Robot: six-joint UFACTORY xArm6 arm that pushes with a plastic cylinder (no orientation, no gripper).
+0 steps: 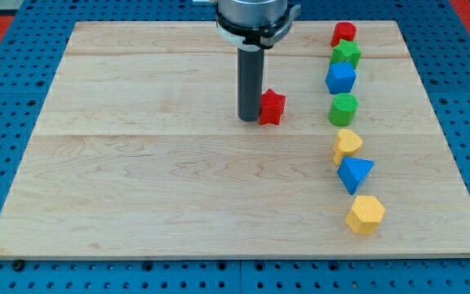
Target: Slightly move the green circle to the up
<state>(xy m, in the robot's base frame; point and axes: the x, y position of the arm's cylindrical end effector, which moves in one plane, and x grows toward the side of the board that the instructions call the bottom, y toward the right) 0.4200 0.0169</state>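
We have no jaws to open or close, only a straight rod, and our tip (250,119) rests on the wooden board (137,204) just left of the red star (272,107), touching it or very nearly so. The green circle (343,109) stands well to the right of our tip, fourth from the far end in a column of blocks along the board's right side, between the blue cube-like block (341,78) on its far side and the yellow heart (348,144) on its near side.

We judge the green circle light, rigid and ready to slide on smooth wood. Its round wall may roll off a push that lands off centre, so we should meet it squarely on its near face; the gap above it is small.

Counting: two red blocks, the star and a red cylinder-like block (343,34); two green, the circle and a green star (346,54); two blue, including a blue triangle (355,173); two yellow, including a yellow hexagon (365,214).
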